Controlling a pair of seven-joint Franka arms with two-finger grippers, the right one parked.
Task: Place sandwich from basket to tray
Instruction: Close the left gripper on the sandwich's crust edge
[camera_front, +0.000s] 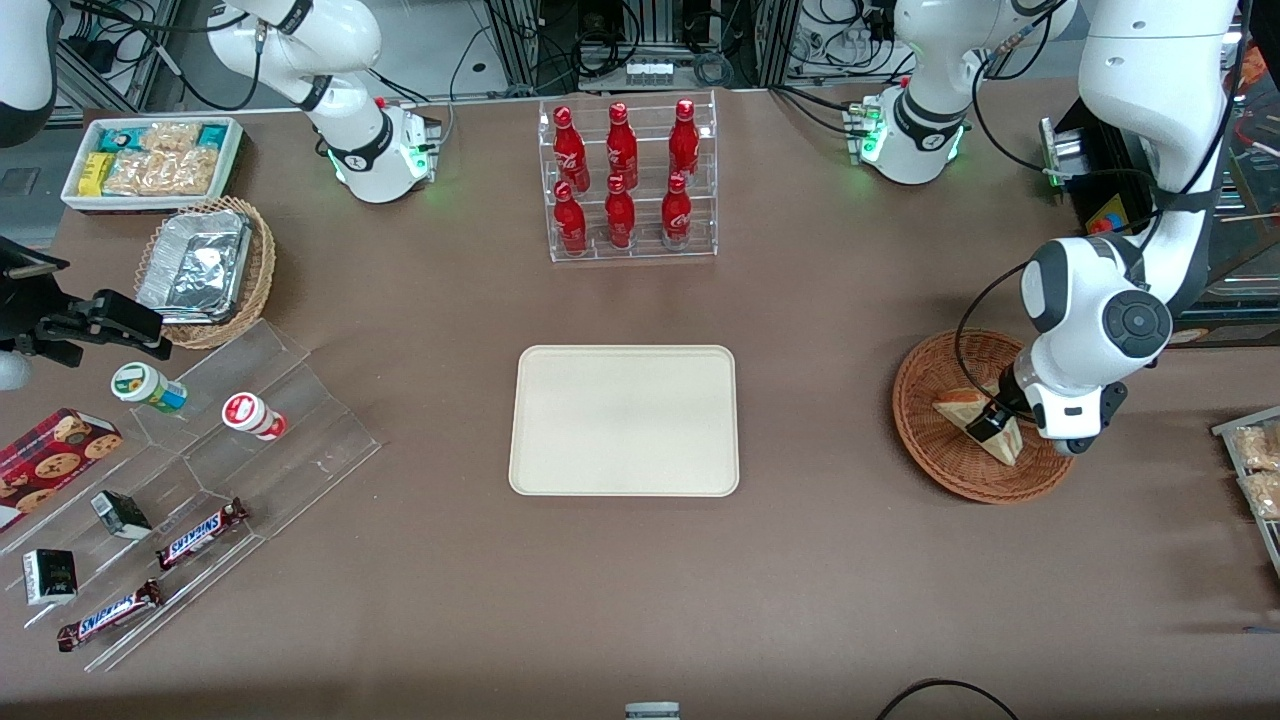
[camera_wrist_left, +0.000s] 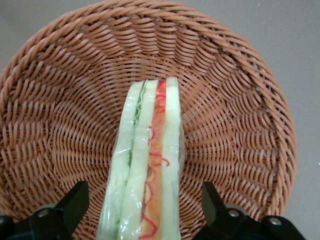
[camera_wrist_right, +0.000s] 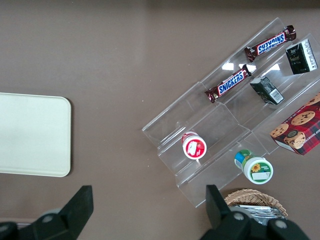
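I count one sandwich (camera_wrist_left: 147, 165) lying in one basket (camera_front: 925, 425) near the working arm's end of the tabletop; one tray (camera_front: 624, 420) sits mid-table; my gripper (camera_front: 992, 425) straddles the sandwich, fingers (camera_wrist_left: 75, 200) spread wide, not touching; only the wrist view shows that gap.

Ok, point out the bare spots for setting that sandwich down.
The tray is bare, with open table between it and the bottle rack. The acrylic snack stand is crowded. The open gripper straddles the sandwich in the basket.
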